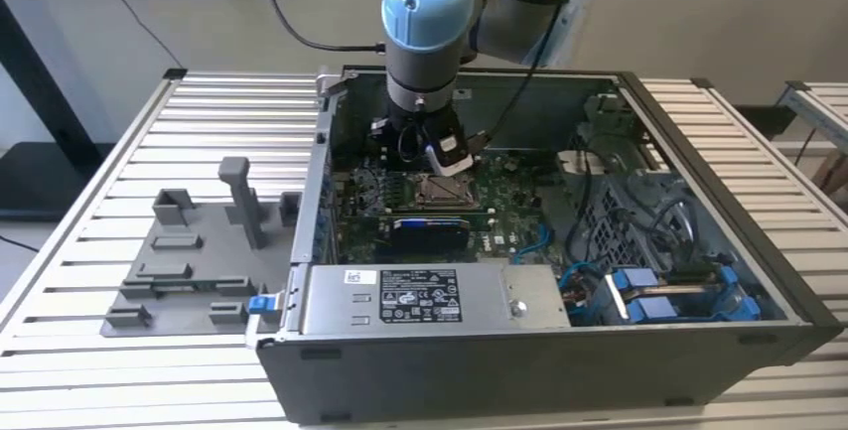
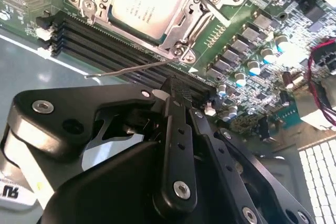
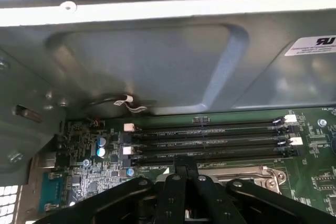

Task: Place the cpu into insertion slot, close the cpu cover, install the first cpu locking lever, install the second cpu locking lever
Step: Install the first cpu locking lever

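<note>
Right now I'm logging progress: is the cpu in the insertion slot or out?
In. The cpu lies flat in the insertion slot, with the cpu cover framing its edges in the second wrist view.

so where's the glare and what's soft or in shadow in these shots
Second wrist view: glare washes the cpu top and the grey floor; the gripper linkage up close is dark. First wrist view: a bright band runs along the case wall, and the board below it is dimmer. Exterior view: even light, case interior shaded.
</note>
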